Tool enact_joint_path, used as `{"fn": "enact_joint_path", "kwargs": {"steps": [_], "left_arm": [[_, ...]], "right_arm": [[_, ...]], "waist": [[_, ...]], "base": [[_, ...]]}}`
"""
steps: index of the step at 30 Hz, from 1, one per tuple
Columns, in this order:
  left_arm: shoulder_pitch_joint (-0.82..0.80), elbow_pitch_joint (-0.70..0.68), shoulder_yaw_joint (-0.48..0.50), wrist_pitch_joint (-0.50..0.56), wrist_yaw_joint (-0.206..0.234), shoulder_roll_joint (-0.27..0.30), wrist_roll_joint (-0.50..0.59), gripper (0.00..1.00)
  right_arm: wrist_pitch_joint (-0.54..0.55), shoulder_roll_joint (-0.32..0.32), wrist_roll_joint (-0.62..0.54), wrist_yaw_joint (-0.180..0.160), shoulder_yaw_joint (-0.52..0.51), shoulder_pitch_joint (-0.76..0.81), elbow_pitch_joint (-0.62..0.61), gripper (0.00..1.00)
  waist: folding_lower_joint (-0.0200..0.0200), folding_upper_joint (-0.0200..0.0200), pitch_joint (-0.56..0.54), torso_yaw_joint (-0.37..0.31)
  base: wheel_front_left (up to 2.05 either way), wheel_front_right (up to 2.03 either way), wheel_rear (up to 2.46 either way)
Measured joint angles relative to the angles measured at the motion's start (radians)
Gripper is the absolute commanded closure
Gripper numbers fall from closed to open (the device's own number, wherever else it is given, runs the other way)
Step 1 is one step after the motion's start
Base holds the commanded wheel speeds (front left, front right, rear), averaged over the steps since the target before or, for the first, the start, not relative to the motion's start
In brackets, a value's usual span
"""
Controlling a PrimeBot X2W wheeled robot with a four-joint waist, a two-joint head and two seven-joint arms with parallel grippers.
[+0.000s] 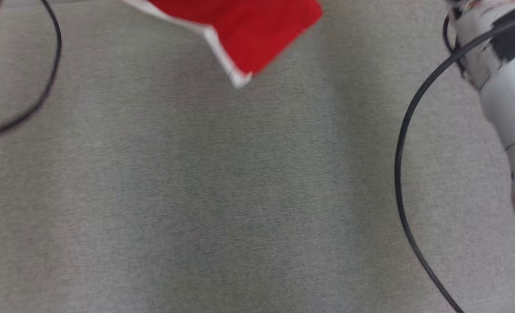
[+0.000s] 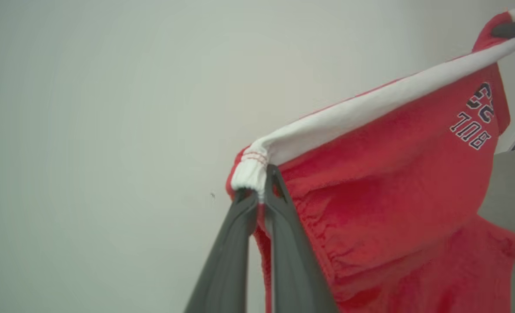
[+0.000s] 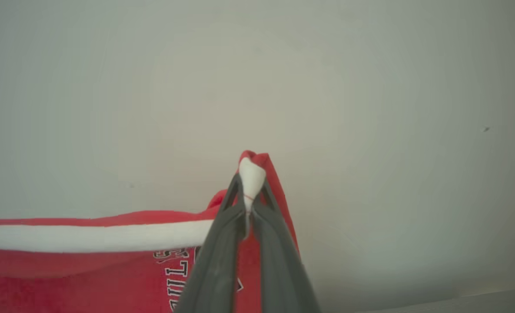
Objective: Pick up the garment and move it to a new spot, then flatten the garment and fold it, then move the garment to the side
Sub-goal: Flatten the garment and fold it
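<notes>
Grey surface (image 1: 196, 195), garment (image 2: 392, 195) seemingly aloft, pinched by left end effector (image 2: 259, 184), right end effector (image 3: 250, 180)

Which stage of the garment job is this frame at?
Pickup looks done: the red garment hangs lifted, its white band stretched between the left gripper and right gripper, both shut on it. The carry to a new spot is in hand. Flattening on the grey table, folding and moving aside remain.

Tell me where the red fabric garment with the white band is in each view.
Head view: red fabric garment at top centre, cut by the top edge.
Left wrist view: garment on the right, corner pinched by the left gripper.
Right wrist view: garment lower left, corner pinched by the right gripper.
Shared landmark: the white band along its edge.
</notes>
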Motion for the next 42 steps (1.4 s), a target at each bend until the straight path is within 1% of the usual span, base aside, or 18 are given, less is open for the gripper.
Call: {"fn": "enact_joint_path", "kwargs": {"steps": [6, 8, 12, 17, 20, 23, 24, 28, 31, 34, 37, 42], "left_arm": [[-0.117, 0.073, -0.053, -0.003, 0.0, -0.008, -0.037, 1.0], [-0.139, 0.092, -0.05, -0.026, 0.0, -0.018, -0.042, 1.0], [-0.175, 0.113, -0.047, -0.074, 0.0, -0.03, -0.044, 1.0], [-0.157, 0.127, -0.046, -0.115, 0.005, -0.025, -0.047, 1.0], [-0.098, 0.127, -0.042, -0.132, 0.009, -0.019, -0.061, 1.0], [-0.039, 0.108, -0.042, -0.143, 0.009, -0.009, -0.069, 1.0], [-0.039, 0.108, -0.042, -0.143, 0.009, -0.009, -0.069, 1.0], [0.088, 0.034, -0.024, -0.151, 0.019, 0.002, -0.104, 1.0], [0.194, -0.041, -0.013, -0.154, 0.036, 0.015, -0.118, 1.0], [0.317, -0.146, 0.015, -0.154, 0.067, 0.03, -0.136, 1.0], [0.445, -0.249, 0.039, -0.154, 0.108, 0.049, -0.154, 1.0], [0.652, -0.407, 0.066, -0.154, 0.17, 0.071, -0.164, 1.0]], "right_arm": [[-0.043, 0.006, -0.029, 0.0, 0.008, -0.119, 0.09, 1.0], [-0.064, 0.008, -0.031, 0.0, 0.001, -0.145, 0.112, 1.0], [-0.105, 0.01, -0.04, 0.0, 0.005, -0.18, 0.113, 1.0], [-0.12, 0.015, -0.049, 0.0, 0.059, -0.136, 0.079, 1.0], [-0.123, 0.009, -0.043, 0.0, 0.093, -0.095, 0.04, 1.0], [-0.123, -0.001, -0.013, 0.0, 0.131, -0.035, -0.014, 1.0], [-0.123, -0.001, -0.013, 0.0, 0.131, -0.035, -0.014, 1.0], [-0.122, -0.027, 0.032, 0.0, 0.188, 0.071, -0.1, 1.0], [-0.123, -0.064, 0.069, 0.0, 0.219, 0.165, -0.164, 1.0], [-0.125, -0.091, 0.1, 0.0, 0.243, 0.274, -0.226, 1.0], [-0.13, -0.119, 0.119, 0.0, 0.25, 0.379, -0.281, 1.0], [-0.132, -0.145, 0.116, 0.0, 0.245, 0.536, -0.36, 1.0]], "waist": [[-0.0003, -0.0002, 0.023, -0.039], [-0.0002, -0.0001, 0.033, -0.048], [-0.0004, -0.0003, 0.06, -0.06], [-0.0002, -0.0001, 0.098, -0.069], [-0.0002, -0.0001, 0.11, -0.068], [-0.0002, -0.0001, 0.106, -0.062], [-0.0002, -0.0001, 0.106, -0.062], [-0.0003, -0.0002, 0.081, -0.054], [-0.0004, -0.0002, 0.056, -0.049], [-0.0004, -0.0002, 0.027, -0.043], [-0.0006, -0.0002, -0.001, -0.037], [-0.0006, -0.0002, -0.041, -0.031]], "base": [[0.0, 0.0, 0.0], [0.0, 0.0, 0.0], [0.0, 0.0, 0.0], [0.0, 0.0, 0.0], [0.0, 0.0, 0.0], [0.0, 0.0, 0.0], [0.0, 0.0, 0.0], [0.0, 0.0, 0.0], [0.0, 0.0, 0.0], [0.0, 0.0, 0.0], [0.0, 0.0, 0.0], [0.0, 0.0, 0.0]]}}
